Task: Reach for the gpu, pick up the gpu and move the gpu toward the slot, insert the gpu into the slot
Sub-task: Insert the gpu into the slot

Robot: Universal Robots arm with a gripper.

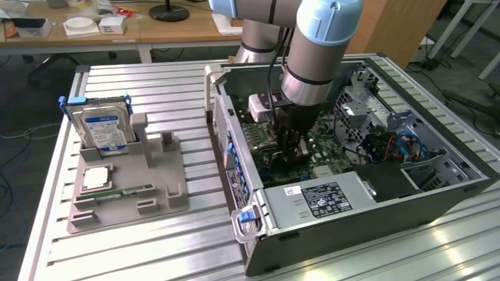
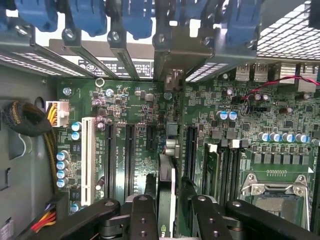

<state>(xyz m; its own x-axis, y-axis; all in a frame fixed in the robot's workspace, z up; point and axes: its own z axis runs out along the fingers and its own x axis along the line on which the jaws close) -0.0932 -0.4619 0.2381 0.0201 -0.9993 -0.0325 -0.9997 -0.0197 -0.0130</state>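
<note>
My gripper (image 2: 170,212) is shut on the gpu (image 2: 167,187), which I see edge-on between the two black fingers (image 2: 144,215). Its silver end bracket (image 2: 173,79) stands against the case's rear openings. The card hangs low over the green motherboard (image 2: 125,100), between two long black slot strips (image 2: 190,150). The strip directly beneath it is hidden, and I cannot tell whether the card is seated. In the exterior view the gripper (image 1: 294,146) reaches down inside the open computer case (image 1: 352,222).
Blue retention latches (image 2: 90,15) line the case's rear wall. A white slot (image 2: 87,160), sleeved cables (image 2: 25,117) and the silver CPU socket (image 2: 277,187) flank the card. Outside the case, a grey fixture (image 1: 156,175) carries a hard drive (image 1: 102,126) and a memory stick (image 1: 117,192).
</note>
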